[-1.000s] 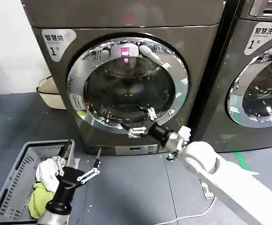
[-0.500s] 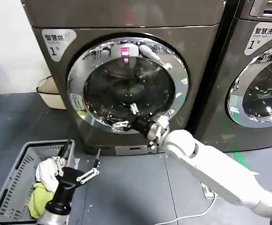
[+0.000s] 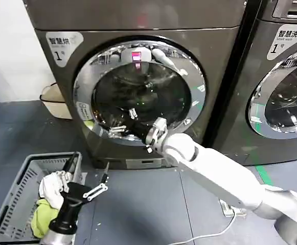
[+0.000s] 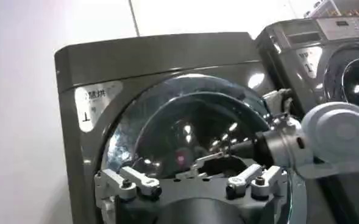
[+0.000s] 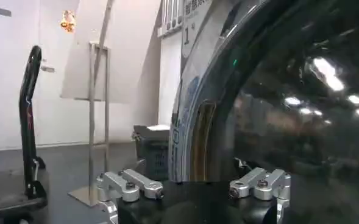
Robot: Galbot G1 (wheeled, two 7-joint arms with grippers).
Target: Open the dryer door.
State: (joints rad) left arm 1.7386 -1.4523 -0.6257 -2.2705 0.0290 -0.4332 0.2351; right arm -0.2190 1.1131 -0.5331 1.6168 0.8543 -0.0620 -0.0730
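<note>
Fingers on the right gripper point(image 3: 121, 122) stand spread apart with nothing between them, held in front of the lower left part of the round dryer door point(image 3: 140, 92), close to the glass; from the head view it is hard to tell whether they touch it. That door looks closed, flush in its chrome ring on the front of the dryer point(image 3: 138, 30). In the right wrist view the open fingers point(image 5: 130, 184) face the door's left rim, where a dark recess point(image 5: 202, 143) shows in the trim, likely the pull handle. To do this step well, the right gripper should slide its fingers into that recess, not onto the slick glass, close or hook firmly behind the edge, then pull outward along an arc about the hinge, which is probably on the opposite side. A straight tug risks slipping off. The left gripper point(image 3: 89, 178) waits low over the laundry basket point(image 3: 15, 194) on the floor, its fingers also open and empty, well apart from the door.
</note>
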